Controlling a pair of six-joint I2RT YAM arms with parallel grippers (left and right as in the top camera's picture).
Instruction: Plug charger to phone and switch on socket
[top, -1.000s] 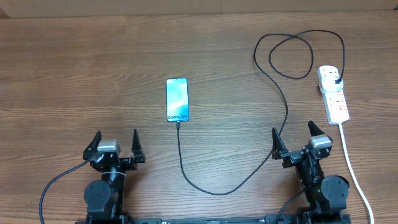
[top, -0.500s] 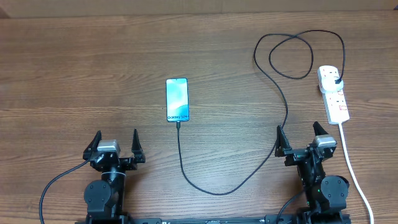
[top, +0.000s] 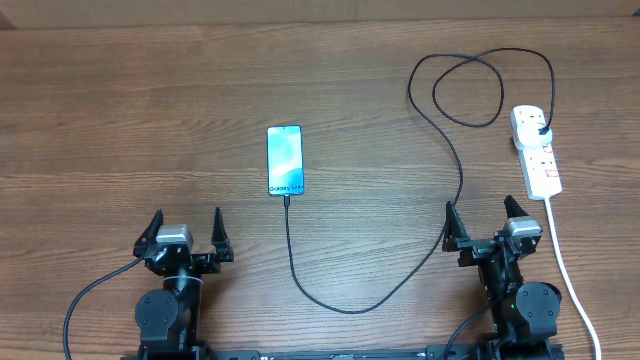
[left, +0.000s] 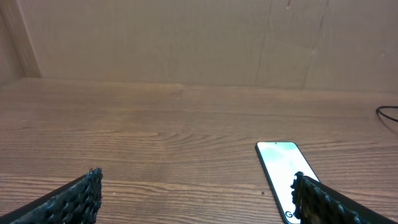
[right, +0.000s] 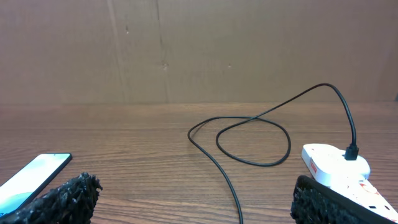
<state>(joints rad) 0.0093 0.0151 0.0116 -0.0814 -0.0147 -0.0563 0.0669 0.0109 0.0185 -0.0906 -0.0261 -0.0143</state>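
Note:
The phone (top: 285, 160) lies face up mid-table, its screen lit light blue. The black charger cable (top: 340, 307) meets the phone's near end, sweeps toward me, climbs right and loops at the back. Its plug (top: 541, 128) sits in the white socket (top: 537, 152) at the far right. My left gripper (top: 187, 222) stands open near the front edge, left of the phone (left: 278, 167). My right gripper (top: 481, 215) is open too, with the cable (right: 249, 134) running on the table between its fingers and the socket (right: 336, 163) by the right finger.
The socket's thick white cord (top: 565, 265) runs down the right side past my right arm to the front edge. A brown cardboard wall (left: 186, 37) stands behind the wooden table (top: 120, 120).
My right arm has shifted slightly to the right, then stayed still. The left arm, phone, cable and socket have not moved.

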